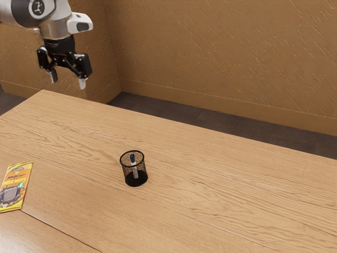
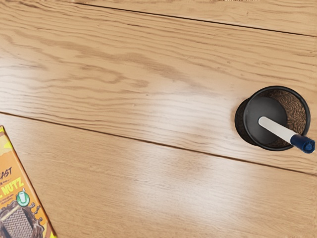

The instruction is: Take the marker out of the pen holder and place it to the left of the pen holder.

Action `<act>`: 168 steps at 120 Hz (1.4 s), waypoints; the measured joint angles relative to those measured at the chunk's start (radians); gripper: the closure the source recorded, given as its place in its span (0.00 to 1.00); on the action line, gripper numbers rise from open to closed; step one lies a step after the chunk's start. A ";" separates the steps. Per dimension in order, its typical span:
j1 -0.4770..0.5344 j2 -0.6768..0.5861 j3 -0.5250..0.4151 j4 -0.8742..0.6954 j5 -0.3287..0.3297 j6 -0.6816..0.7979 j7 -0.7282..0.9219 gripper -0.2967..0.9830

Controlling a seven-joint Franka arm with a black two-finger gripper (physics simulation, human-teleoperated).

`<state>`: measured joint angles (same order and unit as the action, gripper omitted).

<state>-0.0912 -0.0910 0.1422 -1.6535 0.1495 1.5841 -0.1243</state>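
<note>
Fingers (image 1: 68, 84) stand apart with nothing between them, raised at the exterior view's upper left, pointing down and well apart from everything on the desk (image 1: 221, 195). Out from them is the pen holder (image 2: 250, 144), a round black mesh cup standing upright on the wood. The marker (image 2: 280, 130) is inside it, tilted, its white end down at the dark base and its blue end up, crossing over the rim in the wrist view. Well apart from the holder, toward the exterior view's left, a yellow and orange chocolate packet (image 1: 16, 187) lies flat. Beyond the desk come a dark floor (image 1: 174, 113) and textured brown walls (image 1: 226, 58).
</note>
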 joint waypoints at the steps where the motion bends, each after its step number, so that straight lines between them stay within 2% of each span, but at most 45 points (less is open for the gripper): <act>1: -0.003 0.000 -0.001 0.000 0.000 0.001 -0.001 0.23; 17: -0.026 -0.003 -0.008 -0.003 -0.001 0.009 -0.018 0.23; 25: -0.027 -0.002 -0.005 -0.064 -0.006 0.033 -0.024 0.23; 53: -0.082 0.017 -0.041 -0.297 -0.045 0.249 -0.062 0.23; 86: -0.048 0.059 -0.082 -0.434 -0.081 0.473 -0.113 0.23; 131: -0.089 0.156 -0.118 -0.457 -0.095 0.626 -0.164 0.23; 151: -0.035 0.207 -0.115 -0.454 -0.100 0.666 -0.176 0.23; 168: -0.035 0.233 -0.116 -0.449 -0.099 0.694 -0.184 0.23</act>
<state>-0.1262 0.1419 0.0263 -2.1029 0.0505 2.2783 -0.3078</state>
